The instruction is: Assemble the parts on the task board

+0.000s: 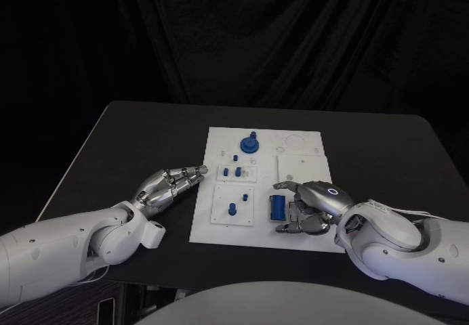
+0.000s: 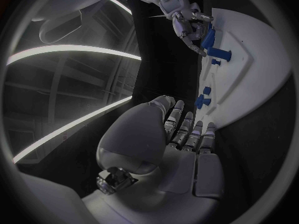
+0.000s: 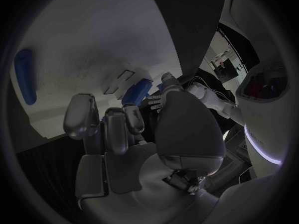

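The white task board lies in the middle of the table. On it stand a blue knob, a few small blue pegs and a taller peg. A blue cylinder lies near the board's front edge. My right hand rests over the board's front right corner, fingers loosely bent beside the cylinder and holding nothing; the right hand sits close against it. My left hand hovers above the table just left of the board, fingers straight and side by side, empty.
Black table stretches round the board, with its far edge behind and its left edge beyond my left arm. The board's far right part carries white recessed shapes.
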You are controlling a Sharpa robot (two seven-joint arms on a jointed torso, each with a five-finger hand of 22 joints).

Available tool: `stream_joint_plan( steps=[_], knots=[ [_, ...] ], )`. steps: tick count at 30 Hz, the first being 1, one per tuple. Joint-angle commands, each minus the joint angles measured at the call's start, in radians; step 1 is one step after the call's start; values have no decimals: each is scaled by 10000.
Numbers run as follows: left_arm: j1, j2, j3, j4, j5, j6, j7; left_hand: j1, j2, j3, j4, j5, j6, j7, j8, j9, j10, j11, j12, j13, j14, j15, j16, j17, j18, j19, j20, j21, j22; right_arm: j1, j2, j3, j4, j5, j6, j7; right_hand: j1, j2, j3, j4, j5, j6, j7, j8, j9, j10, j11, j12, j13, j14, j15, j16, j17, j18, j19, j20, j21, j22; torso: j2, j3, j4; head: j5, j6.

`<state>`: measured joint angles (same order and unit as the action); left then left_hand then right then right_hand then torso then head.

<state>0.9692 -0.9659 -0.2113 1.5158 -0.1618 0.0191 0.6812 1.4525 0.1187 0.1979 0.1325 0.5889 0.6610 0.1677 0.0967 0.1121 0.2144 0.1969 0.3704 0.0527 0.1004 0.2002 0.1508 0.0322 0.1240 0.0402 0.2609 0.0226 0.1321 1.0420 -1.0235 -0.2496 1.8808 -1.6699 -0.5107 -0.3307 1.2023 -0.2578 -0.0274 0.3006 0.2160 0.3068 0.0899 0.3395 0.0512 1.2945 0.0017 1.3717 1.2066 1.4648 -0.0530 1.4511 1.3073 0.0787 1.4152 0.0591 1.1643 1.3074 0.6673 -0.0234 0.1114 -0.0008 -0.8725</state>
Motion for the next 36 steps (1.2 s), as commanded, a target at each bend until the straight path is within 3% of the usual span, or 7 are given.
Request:
stream_joint_plan(
  steps=[1,10,13,17,26,29,36],
  knots=[
    [-9,26,4,3,43,119,1502,-57,29,64,-4,-43,-59,-5,-37,-15,-65,30,-41,-13,25,46,26,7,73,13,59,1,2,-26,-23,0,46,-19,-175,-133,54,-16,-24,8,78,-84,-12,-78,-9,-46,-10,-25,-5,441,-61,-58,803,78,-29,-63,-39,1488,0,0,-2,1,-1],
    [-9,36,4,-17,43,132,1487,-57,29,64,-4,-43,-59,-5,-37,-15,-65,30,-41,-13,25,46,26,7,73,13,59,1,2,-26,-50,0,96,-19,-517,-69,416,-71,-69,9,126,-380,-127,-330,4,-160,-120,-162,-169,402,-157,-127,716,111,-91,-149,-219,1445,2,0,-1,12,-1],
    [-10,34,4,-20,43,135,1485,-65,37,77,-1,-57,-91,4,-45,-22,-78,40,-56,-15,25,53,27,6,80,12,71,0,-6,-26,-60,0,125,-19,-693,-50,848,165,165,0,796,26,15,90,93,-35,-23,-81,-31,387,-90,-151,686,118,-123,-122,-325,1420,3,0,0,7,-1],
    [-10,34,4,-28,43,147,1473,-65,37,77,-1,-57,-91,4,-45,-22,-78,40,-56,-15,25,53,27,6,80,12,71,0,-6,-27,-55,0,149,-19,-642,-186,1240,811,681,-43,1551,1472,280,1453,436,292,181,298,517,366,73,-163,668,121,-162,-1,-431,1403,4,2,-2,-11,-1],
    [-10,55,3,-40,43,195,1428,-65,37,77,-1,-57,-91,4,-45,-22,-78,40,-56,-15,25,53,27,6,80,12,71,0,-6,-28,-4,0,84,-19,-202,-654,1262,980,814,-63,1399,1686,435,2373,671,311,333,509,746,362,207,-136,685,142,-175,145,-496,1394,2,3,-4,7,-1],
    [-10,60,3,-46,43,227,1384,-68,48,89,2,-64,-72,8,-43,-19,-79,48,-53,-14,23,56,26,5,85,16,78,2,4,-29,20,0,65,-19,-166,-751,1226,1071,829,-76,980,1764,438,3242,950,288,363,591,809,373,238,-99,721,148,-163,181,-495,1396,2,0,-4,7,-1],
    [-11,77,3,-55,43,274,1326,-88,59,107,13,-113,38,29,-21,0,-74,77,-46,-12,17,69,23,2,96,18,101,2,3,-31,70,0,17,-19,-282,-801,1322,1186,884,-98,962,1713,424,4180,1252,221,402,628,806,358,269,-105,698,164,-190,214,-585,1372,3,-1,1,16,-1]
  ],
)
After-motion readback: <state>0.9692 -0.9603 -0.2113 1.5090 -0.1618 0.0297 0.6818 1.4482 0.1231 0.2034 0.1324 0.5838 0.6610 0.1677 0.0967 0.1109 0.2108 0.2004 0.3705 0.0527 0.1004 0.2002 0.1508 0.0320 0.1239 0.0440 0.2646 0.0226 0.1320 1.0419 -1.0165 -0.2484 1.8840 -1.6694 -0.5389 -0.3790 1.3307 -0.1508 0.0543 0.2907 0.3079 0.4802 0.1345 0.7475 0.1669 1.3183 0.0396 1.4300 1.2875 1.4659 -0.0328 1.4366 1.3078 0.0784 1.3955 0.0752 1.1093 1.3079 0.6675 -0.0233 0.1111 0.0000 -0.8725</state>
